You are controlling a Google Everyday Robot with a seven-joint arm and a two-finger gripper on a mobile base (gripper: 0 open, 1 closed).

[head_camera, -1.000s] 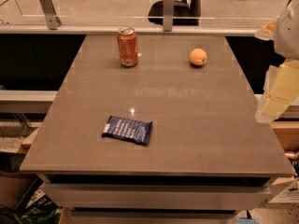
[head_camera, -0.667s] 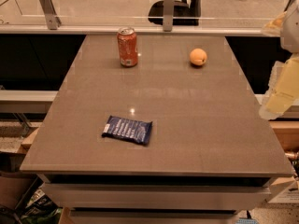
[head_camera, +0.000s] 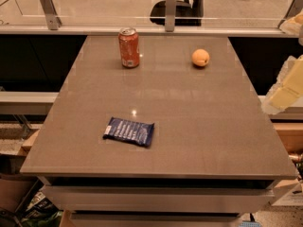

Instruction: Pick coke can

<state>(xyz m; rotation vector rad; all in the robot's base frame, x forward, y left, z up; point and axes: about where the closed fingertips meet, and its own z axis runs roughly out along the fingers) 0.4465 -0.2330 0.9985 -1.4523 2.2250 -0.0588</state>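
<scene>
The coke can (head_camera: pixel 129 48), red-orange with a silver top and white markings, stands upright at the far left-centre of the grey table (head_camera: pixel 189 126). My gripper (head_camera: pixel 284 86) shows as a pale cream shape at the right edge of the camera view, beyond the table's right side. It is far from the can and holds nothing that I can see. Another pale part of the arm (head_camera: pixel 294 23) shows at the top right corner.
A round orange fruit (head_camera: pixel 200 57) sits at the far right of the table. A flat dark-blue snack packet (head_camera: pixel 129 131) lies near the front left. A glass railing with metal posts (head_camera: pixel 170 4) runs behind the table. A black chair (head_camera: pixel 182 6) stands beyond it.
My gripper has shifted slightly to the right and up at the frame's right edge. The can, fruit and packet have not moved.
</scene>
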